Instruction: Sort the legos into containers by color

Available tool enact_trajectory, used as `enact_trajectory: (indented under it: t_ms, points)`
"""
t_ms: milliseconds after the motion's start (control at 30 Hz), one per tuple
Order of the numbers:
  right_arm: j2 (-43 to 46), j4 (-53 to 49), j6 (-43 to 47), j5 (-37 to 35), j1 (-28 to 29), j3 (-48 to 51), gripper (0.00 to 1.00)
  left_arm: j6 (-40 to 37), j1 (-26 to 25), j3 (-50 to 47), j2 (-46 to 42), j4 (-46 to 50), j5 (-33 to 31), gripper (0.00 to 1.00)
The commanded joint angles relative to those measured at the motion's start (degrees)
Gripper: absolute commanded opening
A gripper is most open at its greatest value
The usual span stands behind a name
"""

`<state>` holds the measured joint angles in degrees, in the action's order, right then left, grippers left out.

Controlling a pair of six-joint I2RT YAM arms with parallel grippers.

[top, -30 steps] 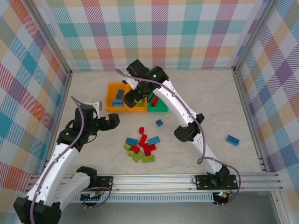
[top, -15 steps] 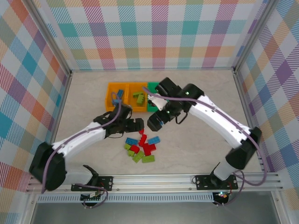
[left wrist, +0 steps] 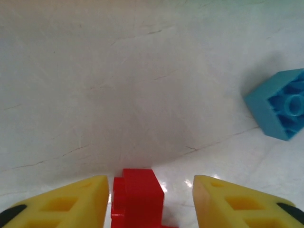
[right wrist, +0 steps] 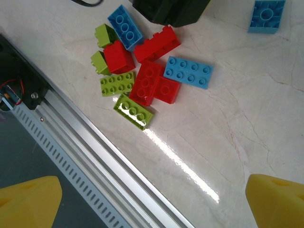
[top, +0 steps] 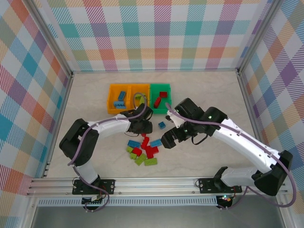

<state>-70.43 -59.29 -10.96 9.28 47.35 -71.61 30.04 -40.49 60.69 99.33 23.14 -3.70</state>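
Partly done: the containers (top: 110, 99) at upper centre hold a few bricks, yet a pile of legos (top: 142, 151) remains mid-frame on the counter (top: 209, 95). The left jaws straddle a red brick (left wrist: 137, 197) without pinching it; the right jaws are spread wide above the pile.

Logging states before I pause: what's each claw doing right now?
Left claw: open, straddling a red lego, not gripping it.
Right claw: open, holding nothing.

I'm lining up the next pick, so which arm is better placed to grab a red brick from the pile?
Left. The left claw straddles a red brick, a finger on each side, low at the table. The right claw hangs wide open, high above the pile.
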Motion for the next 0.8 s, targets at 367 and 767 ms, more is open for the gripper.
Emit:
enact_trajectory:
  t_ms: [367,767]
  points:
    - [8.12,7.88,-6.24,-9.27,0.37,4.57,1.00,-1.04,-2.81,4.93,-5.39,2.40,-3.09,0.16]
    - [16.32,12.44,-15.59,-22.12,-0.86,12.16,1.00,-10.71,-1.52,29.63,10.24,-6.70,-16.74,0.18]
